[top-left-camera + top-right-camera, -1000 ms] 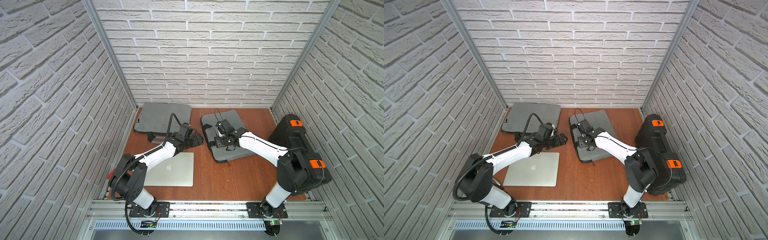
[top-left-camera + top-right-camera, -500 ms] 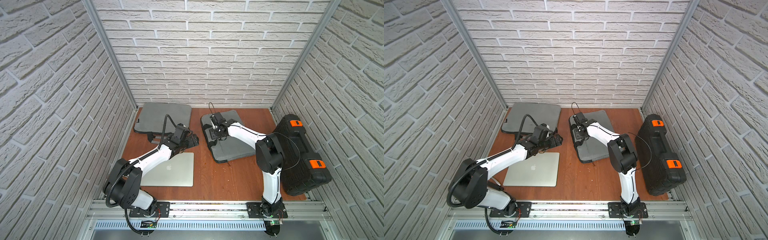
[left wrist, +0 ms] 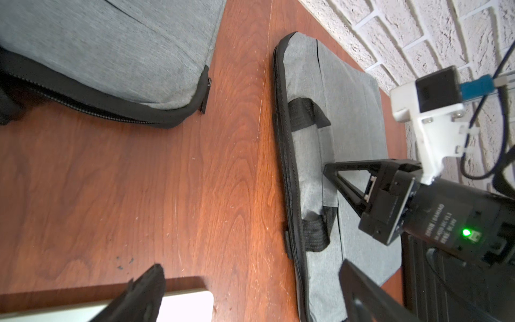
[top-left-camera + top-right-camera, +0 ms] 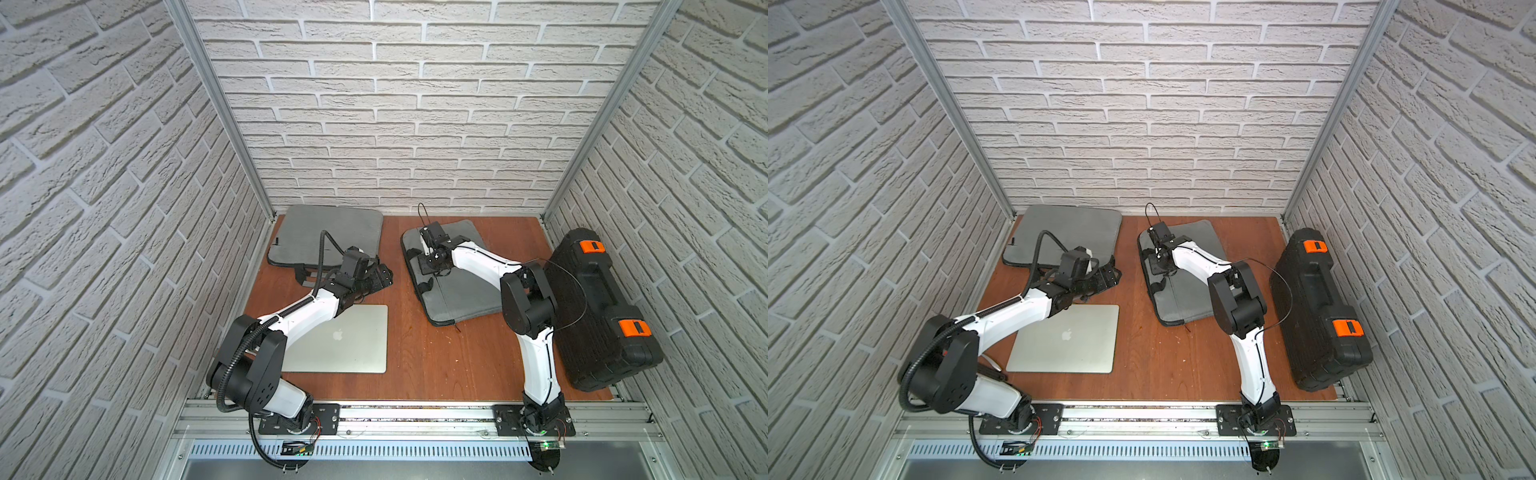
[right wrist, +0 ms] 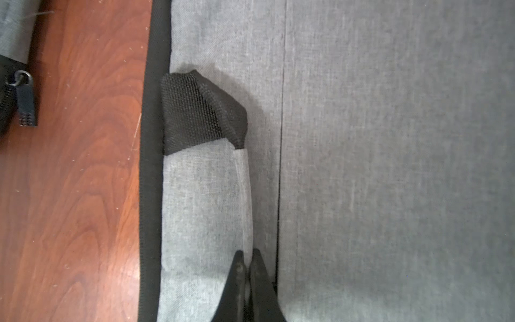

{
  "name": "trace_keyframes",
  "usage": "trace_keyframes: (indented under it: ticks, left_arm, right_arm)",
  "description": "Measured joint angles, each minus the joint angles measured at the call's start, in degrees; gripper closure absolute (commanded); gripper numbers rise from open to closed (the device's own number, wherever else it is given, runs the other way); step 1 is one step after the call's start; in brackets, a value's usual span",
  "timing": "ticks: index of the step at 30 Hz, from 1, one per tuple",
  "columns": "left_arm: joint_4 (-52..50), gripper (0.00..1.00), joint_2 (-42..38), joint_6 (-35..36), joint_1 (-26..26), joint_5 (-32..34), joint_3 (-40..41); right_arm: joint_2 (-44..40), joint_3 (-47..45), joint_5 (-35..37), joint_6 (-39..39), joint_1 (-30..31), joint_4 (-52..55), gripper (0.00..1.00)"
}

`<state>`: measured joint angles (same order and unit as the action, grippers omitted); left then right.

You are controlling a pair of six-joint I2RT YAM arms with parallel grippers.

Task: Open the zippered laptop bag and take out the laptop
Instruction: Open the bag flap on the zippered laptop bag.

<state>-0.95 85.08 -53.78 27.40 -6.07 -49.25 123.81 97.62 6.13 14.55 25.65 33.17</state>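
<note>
A grey laptop bag (image 4: 461, 286) lies right of centre, its black zip edge (image 3: 281, 156) closed. My right gripper (image 5: 247, 258) is shut, its tips at the edge of the bag's grey handle (image 5: 203, 195); whether fabric is pinched does not show. It appears in both top views (image 4: 433, 272) (image 4: 1163, 270). A second grey bag (image 4: 328, 232) lies at the back left, zip parted, pull (image 3: 204, 94) hanging. The silver laptop (image 4: 345, 340) lies flat on the table. My left gripper (image 3: 250, 292) (image 4: 382, 276) hovers open over bare wood between the laptop and the bags.
A black hard case (image 4: 598, 307) with orange latches (image 4: 592, 246) lies along the right side, close behind my right arm's elbow. Brick walls close in the table (image 4: 436, 374) on three sides. Bare wood shows between the two bags (image 3: 237, 139).
My right gripper has closed from about half open at the bag's handle, and that arm has reached forward and down. The left gripper has barely shifted and stays open.
</note>
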Motion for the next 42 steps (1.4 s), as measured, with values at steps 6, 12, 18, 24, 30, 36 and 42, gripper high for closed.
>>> trace_keyframes:
  ticks: [6,12,18,24,30,36,42]
  left_arm:
    - [0.8,0.03,1.7,0.0,0.0,-0.9,0.0]
    - [2.3,0.09,3.2,-0.3,0.0,-1.7,0.0]
    - [6.1,0.16,6.7,-2.2,0.5,-3.9,-0.6]
    - [9.7,0.29,12.5,-3.2,3.1,-5.4,-6.0]
    - [12.7,0.47,22.2,-2.8,5.4,-7.0,-16.9]
    - [13.5,0.54,30.7,-2.8,5.7,-9.1,-24.5]
    - [12.8,0.54,34.2,-2.9,5.9,-10.8,-30.6]
  right_arm:
    - [-1.8,-1.3,0.0,-0.5,0.0,0.0,0.94]
    - [-12.2,-3.4,0.3,-2.2,0.0,0.8,0.94]
    - [-17.9,0.3,0.7,-4.6,0.0,3.9,0.94]
    - [-17.9,2.9,0.0,-5.4,0.0,7.7,0.94]
    - [-18.3,3.7,-2.0,-5.0,0.0,9.5,0.94]
    - [-20.3,1.0,-2.3,-4.7,0.0,9.1,0.94]
    - [-24.8,-7.7,-1.2,-3.9,0.0,7.2,0.73]
